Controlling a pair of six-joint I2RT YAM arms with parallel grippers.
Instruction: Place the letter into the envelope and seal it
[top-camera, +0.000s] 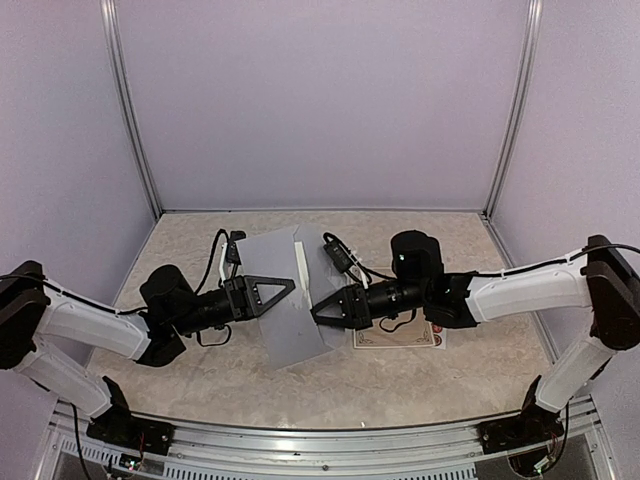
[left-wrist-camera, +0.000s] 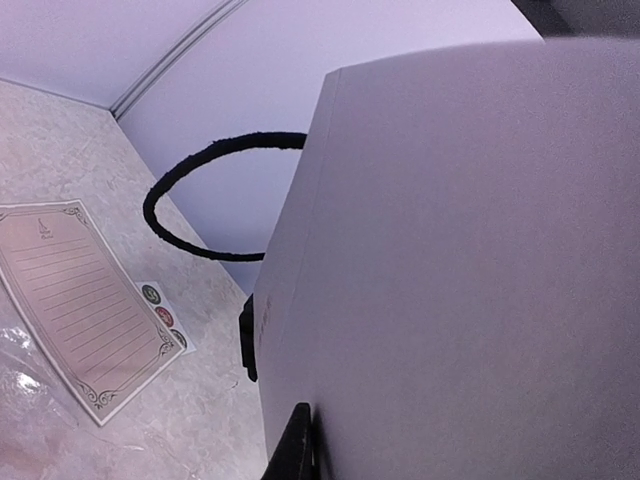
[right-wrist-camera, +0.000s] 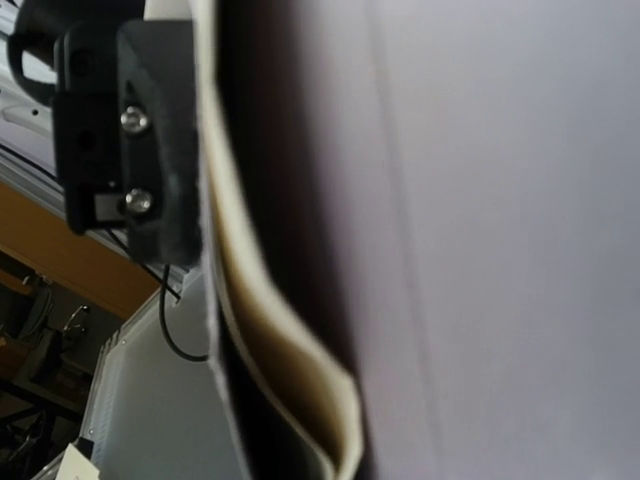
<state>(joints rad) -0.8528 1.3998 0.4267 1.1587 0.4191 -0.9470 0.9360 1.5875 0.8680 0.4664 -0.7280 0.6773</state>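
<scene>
**Hands.** The left hand (top-camera: 283, 288) and the right hand (top-camera: 318, 310) are meeting at the middle of the desk (top-camera: 400, 395), fingertips pointing toward each other. The left hand is reaching in from the left, and its fingers are clamping the left edge of the envelope (top-camera: 285, 335). The right hand is reaching in from the right, and its fingers are pressing together on the envelope's right edge.

**Envelope.** The grey-blue envelope is hanging between the two hands, tilted and raised off the desk. A pale strip (top-camera: 302, 262) is showing along its upper right edge. In the left wrist view the envelope is filling most of the picture, with one black finger (left-wrist-camera: 296, 448) lying against its lower left edge. In the right wrist view a cream inner lip (right-wrist-camera: 290, 370) is curling away from the grey panel. Beside that lip sits a black block with two screws (right-wrist-camera: 130, 130); which hand it belongs to cannot be told.

**Letter.** The letter (top-camera: 405, 340) is lying flat on the desk, to the right of the envelope and partly under the right arm. It is outside the envelope, its ruled face with the ornate border turned upward.

**Other items.** A small white strip of round stickers (left-wrist-camera: 163, 318) is lying on the desk just beside the letter. A black cable loop (left-wrist-camera: 200, 195) is arching in front of the rear wall.
</scene>
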